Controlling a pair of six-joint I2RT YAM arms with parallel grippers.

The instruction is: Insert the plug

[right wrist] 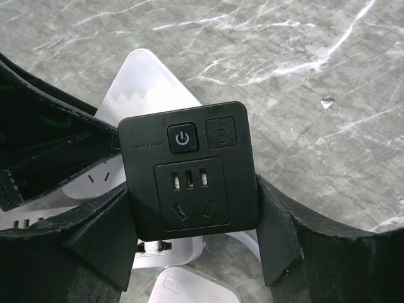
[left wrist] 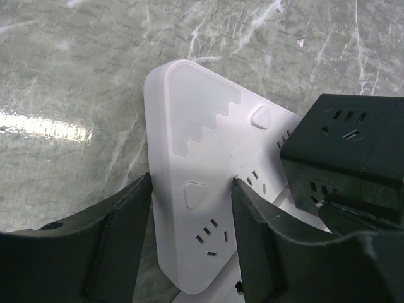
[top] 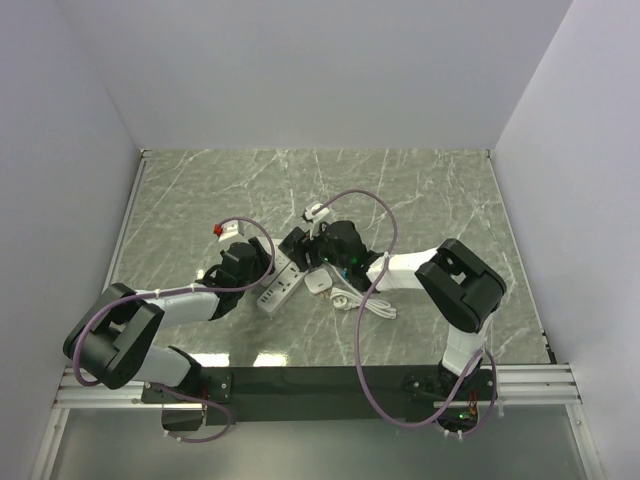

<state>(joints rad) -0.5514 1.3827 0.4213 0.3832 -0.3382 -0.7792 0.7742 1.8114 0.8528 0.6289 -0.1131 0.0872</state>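
Note:
A white power strip (top: 280, 287) lies on the marble table; in the left wrist view (left wrist: 189, 126) its sockets face up. My left gripper (top: 262, 272) (left wrist: 191, 183) is closing on its near end: the left finger touches its edge and the right finger (left wrist: 265, 240) rests on its face. A black plug adapter (top: 296, 243) (right wrist: 189, 170), with a power button and a socket on top, is held in my right gripper (top: 305, 245) (right wrist: 191, 186). It sits over the strip's far end (right wrist: 148, 79). Its prongs are hidden. It also shows in the left wrist view (left wrist: 344, 154).
A small white block (top: 318, 281) (right wrist: 189, 287) and a coiled white cable (top: 355, 300) lie just right of the strip, under my right arm. White walls close in the table on the left, back and right.

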